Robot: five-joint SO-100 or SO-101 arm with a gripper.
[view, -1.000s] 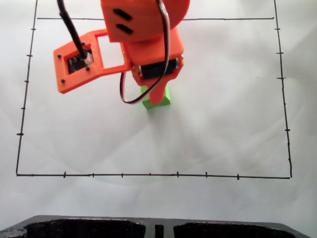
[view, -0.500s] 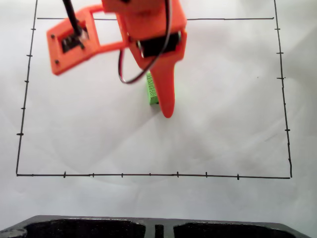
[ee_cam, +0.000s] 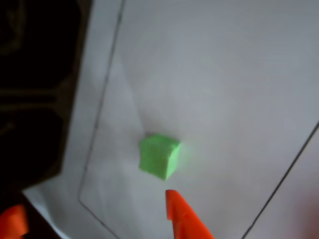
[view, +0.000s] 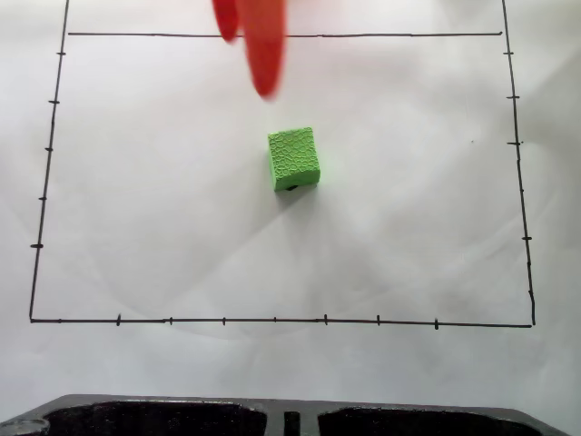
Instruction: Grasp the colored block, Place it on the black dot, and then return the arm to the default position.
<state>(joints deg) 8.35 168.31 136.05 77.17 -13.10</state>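
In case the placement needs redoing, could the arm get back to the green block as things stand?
Probably yes: the green block sits alone on the white paper, nothing beside it, and the gripper hangs apart from it with open jaws.

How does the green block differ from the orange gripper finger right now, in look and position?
In the fixed view the green block is sharp, cube-shaped, crackled and resting on the white paper; the orange gripper finger is a blurred, tapered, smooth shape near the top edge. The block sits mid-frame inside the drawn border; the finger crosses the top border line. They are apart, not touching. Both are bright, single-coloured.
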